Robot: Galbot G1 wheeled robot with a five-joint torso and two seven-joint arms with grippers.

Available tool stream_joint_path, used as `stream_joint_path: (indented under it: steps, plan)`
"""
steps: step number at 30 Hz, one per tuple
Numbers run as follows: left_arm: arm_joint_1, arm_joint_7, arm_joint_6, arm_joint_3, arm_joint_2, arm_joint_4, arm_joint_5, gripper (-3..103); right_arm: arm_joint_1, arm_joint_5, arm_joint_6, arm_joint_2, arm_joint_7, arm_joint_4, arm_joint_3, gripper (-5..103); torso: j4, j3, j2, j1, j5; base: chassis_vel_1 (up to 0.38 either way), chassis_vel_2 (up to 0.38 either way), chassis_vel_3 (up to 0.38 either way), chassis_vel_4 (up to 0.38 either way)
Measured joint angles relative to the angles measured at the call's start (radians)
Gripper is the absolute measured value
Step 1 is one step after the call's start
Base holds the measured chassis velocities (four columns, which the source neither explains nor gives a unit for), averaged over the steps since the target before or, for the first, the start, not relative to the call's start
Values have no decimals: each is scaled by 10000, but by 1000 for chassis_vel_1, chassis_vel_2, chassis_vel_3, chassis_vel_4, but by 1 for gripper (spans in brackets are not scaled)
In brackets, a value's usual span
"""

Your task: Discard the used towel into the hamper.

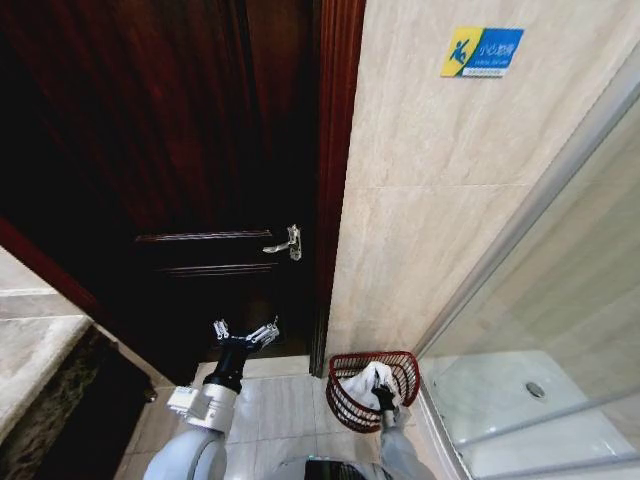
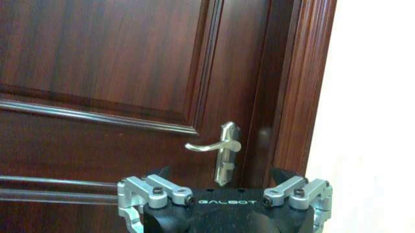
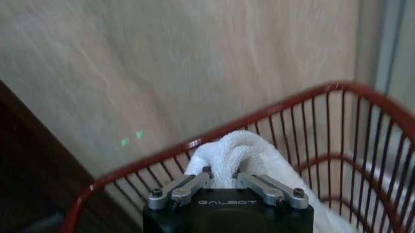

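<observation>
One basket matters here: the hamper [image 1: 372, 389] stands on the floor at the right, in the corner between the tiled wall [image 1: 440, 220] and the shower screen [image 1: 560, 300], and the white towel [image 1: 362, 385] is already bunched inside its wire rim. My right gripper [image 3: 222, 180] is lowered into it, fingers clamped on a fold of the towel. I judge the release should come low, so nothing drapes over the rim. My left gripper [image 1: 246, 334] waits spread open, near the door [image 1: 180, 150].
</observation>
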Motion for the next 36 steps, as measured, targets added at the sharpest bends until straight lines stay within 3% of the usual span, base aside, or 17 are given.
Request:
stream_joint_path:
  steps: [1,6,13,17,28,32,36]
  plan:
    - [0,0,0,0,0,0,0,100,0,0,0,0,0,0,0,6,0,0,0,0,0,0,0,0,0]
    - [0,0,0,-1,2,0,0,100,528,-50,-1418,-535,-642,-389,73,6,-2,0,0,0,-3,0,0,0,0]
    - [0,0,0,-1,1,0,0,100,1139,-1488,-2961,-765,-1118,-577,-8,6,0,0,0,0,0,0,0,0,0]
    - [0,0,0,0,0,0,0,100,1261,-2474,-3014,-536,-1110,-782,-94,6,0,0,0,0,1,0,0,0,0]
    - [1,0,0,-1,1,0,0,100,1794,-3211,-2662,45,-187,-1356,-219,3,3,0,-1,1,0,0,0,0,0]
    - [0,0,0,0,1,0,0,100,1628,-3389,-2630,-47,-136,-1340,-204,17,0,0,-1,0,1,0,0,0,0]
    - [0,0,0,0,1,0,0,100,1238,-2872,-2268,-180,-396,-1015,-116,33,-3,0,0,0,-3,0,0,0,0]
